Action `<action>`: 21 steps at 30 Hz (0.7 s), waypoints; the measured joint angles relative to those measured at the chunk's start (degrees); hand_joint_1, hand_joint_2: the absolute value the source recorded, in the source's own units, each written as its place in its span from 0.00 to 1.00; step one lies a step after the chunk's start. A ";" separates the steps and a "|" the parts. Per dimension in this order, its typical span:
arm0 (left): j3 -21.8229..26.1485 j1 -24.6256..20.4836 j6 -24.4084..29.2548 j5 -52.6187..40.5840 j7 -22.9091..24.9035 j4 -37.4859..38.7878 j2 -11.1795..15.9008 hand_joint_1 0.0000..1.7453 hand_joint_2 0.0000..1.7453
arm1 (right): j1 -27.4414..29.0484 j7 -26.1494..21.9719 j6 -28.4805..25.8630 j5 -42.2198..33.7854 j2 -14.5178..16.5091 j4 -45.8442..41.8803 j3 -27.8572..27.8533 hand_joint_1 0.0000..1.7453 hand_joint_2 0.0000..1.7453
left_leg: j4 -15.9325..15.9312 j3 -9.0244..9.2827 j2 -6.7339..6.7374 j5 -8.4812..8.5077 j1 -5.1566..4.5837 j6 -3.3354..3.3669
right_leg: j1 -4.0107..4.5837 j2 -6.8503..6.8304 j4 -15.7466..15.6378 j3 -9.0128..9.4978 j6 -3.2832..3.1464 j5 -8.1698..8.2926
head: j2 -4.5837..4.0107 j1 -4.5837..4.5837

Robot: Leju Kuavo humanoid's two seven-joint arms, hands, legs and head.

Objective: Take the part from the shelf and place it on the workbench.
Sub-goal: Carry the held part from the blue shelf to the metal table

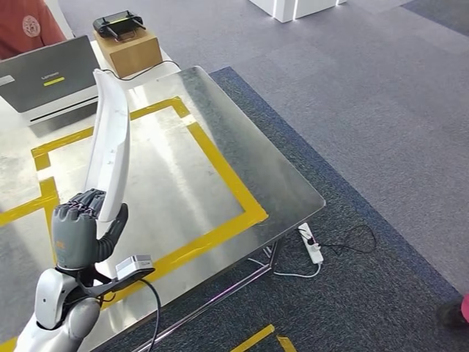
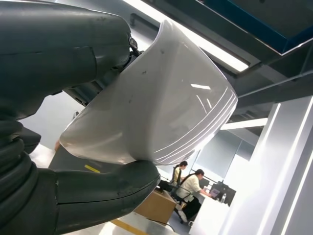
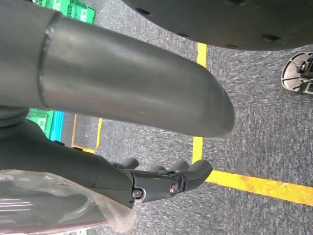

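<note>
White curved part stands upright above the table, its lower end clamped in the left robot hand. Left wrist view: thumb presses one face of the part, darker fingers the other. Part sits over the near left of the steel top, over the left part of the yellow tape rectangle. Right robot hand hangs over grey carpet, fingers loosely apart, holding nothing. Laptop and cardboard box sit at the far edge.
</note>
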 joint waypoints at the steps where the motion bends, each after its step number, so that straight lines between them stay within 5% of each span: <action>1: 0.00 0.00 -0.01 0.00 0.00 0.00 0.00 1.00 1.00 | -0.01 -0.03 0.00 -0.03 0.00 0.00 -0.01 0.00 0.00 | 0.00 0.00 0.00 0.00 0.00 -0.02 | -0.01 -0.01 0.00 0.01 -0.01 0.00 | 0.00 0.01; 9: -0.03 -0.20 -0.03 0.05 0.00 0.07 0.00 1.00 1.00 | 0.00 -0.78 0.04 0.33 0.00 0.00 -0.10 0.00 0.00 | 0.11 -0.03 0.00 -0.06 -0.17 0.02 | -0.17 -0.02 -0.10 0.11 0.06 0.02 | 0.00 0.02; 18: -0.08 -0.41 -0.05 0.08 -0.02 0.29 0.04 1.00 1.00 | -0.01 -0.90 0.11 0.64 0.00 -0.01 -0.10 0.00 0.00 | 0.39 -0.01 -0.01 -0.29 -0.40 0.95 | -0.41 -0.10 -0.42 0.41 0.92 0.02 | 0.00 -0.01; 21: -0.10 -0.55 -0.05 0.11 -0.02 0.28 0.08 1.00 1.00 | -0.10 -0.90 0.07 0.66 -0.01 -0.02 -0.10 0.00 0.00 | -0.88 0.80 -0.12 0.34 0.17 1.62 | -0.23 -0.52 2.72 -1.02 1.39 -2.22 | 0.00 0.19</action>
